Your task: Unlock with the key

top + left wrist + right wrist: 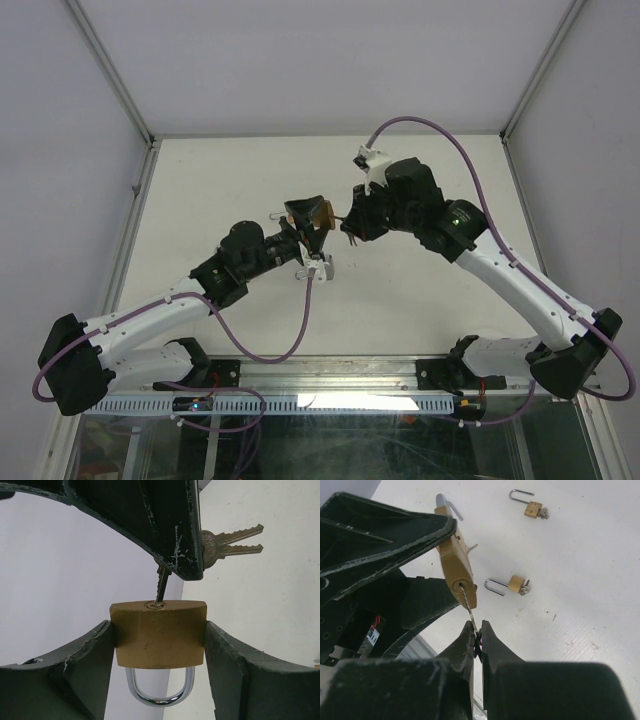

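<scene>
Two arms meet mid-frame in the top view, above the table (pixel 420 300). Left gripper (pixel 159 652): fingers part-spread and clamped on both brass flanks of the padlock (pixel 159 630). Keyhole face is up and the shackle (pixel 160 692) shows at the bottom of the left wrist view. Right gripper (pixel 476 637): fingers pressed together, pinching the key (pixel 467 602), blade seated in the keyhole. Spare keys (pixel 232 542) hang upper right. In the right wrist view, a top padlock (pixel 532 507) and a centre padlock (pixel 516 584) lie on the table.

Bright, even white light, faint soft shadows, small glints on the padlock (pixel 159 635) shackle.
</scene>
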Available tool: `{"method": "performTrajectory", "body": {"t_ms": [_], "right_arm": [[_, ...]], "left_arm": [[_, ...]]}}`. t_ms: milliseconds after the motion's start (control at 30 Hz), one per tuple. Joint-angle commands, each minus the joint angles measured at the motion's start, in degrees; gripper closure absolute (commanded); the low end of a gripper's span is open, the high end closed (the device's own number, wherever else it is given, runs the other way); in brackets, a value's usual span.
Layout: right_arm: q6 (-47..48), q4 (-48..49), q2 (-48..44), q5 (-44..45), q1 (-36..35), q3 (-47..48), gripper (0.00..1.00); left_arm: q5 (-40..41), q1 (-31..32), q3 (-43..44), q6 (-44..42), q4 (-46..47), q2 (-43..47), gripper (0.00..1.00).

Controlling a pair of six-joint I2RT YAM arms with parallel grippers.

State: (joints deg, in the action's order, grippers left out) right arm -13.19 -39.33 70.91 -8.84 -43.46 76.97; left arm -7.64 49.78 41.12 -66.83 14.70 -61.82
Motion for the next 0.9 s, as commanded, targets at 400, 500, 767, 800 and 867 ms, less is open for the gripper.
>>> {"method": "performTrajectory", "body": {"t_ms": [400, 500, 767, 800, 867], "right_arm": [[-0.25, 4.39, -3.29, -8.04, 3.02, -0.01, 1.0], [-0.22, 3.07, -4.17, -7.72, 3.45, -0.3, 1.0], [-0.48, 1.79, -3.31, -8.7, 3.42, 0.37, 1.0], [-0.45, 1.47, -3.12, -8.27, 3.41, 0.42, 1.0], [-0.53, 0.9, -2.56, -7.37, 3.42, 0.44, 1.0]], "left_arm": [[-0.79, 0.09, 2.99, -4.09, 9.5, 1.09, 1.0], [-0.54, 0.19, 3.32, -4.01, 8.39, 1.1, 1.0], [-0.45, 0.32, 3.36, -5.22, 7.98, 0.91, 1.0], [-0.43, 0.4, 3.35, -5.24, 7.98, 0.91, 1.0], [-0.3, 0.45, 3.31, -5.44, 7.98, 0.91, 1.0]]}}
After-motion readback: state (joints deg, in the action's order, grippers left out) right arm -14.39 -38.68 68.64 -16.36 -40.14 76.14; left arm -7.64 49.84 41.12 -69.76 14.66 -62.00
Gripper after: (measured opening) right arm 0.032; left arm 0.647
